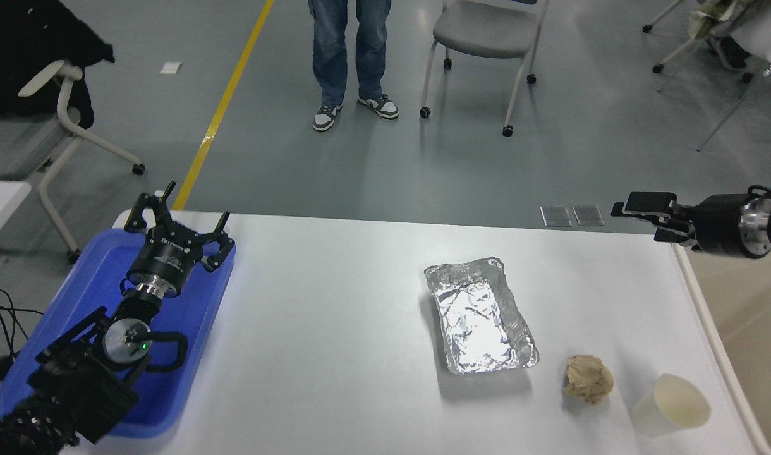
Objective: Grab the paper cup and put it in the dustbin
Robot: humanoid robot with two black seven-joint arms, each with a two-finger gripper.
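Observation:
The white paper cup (670, 404) with a cream inside rests at the table's front right corner, tipped so its mouth faces up and right. Nothing holds it. The beige dustbin (749, 328) with its pale rim stands just beyond the table's right edge, partly cut off by the picture. My right gripper (638, 222) comes in from the right edge at the table's far right corner, pointing left, open and empty, well beyond the cup. My left gripper (177, 218) is parked open above the blue tray (76, 297) at the lower left.
A crumpled tan paper ball (588, 378) lies just left of the cup. A silver foil tray (480, 316) sits mid-table right. A person's legs (351, 57) and a grey chair (483, 31) are on the floor past the far edge.

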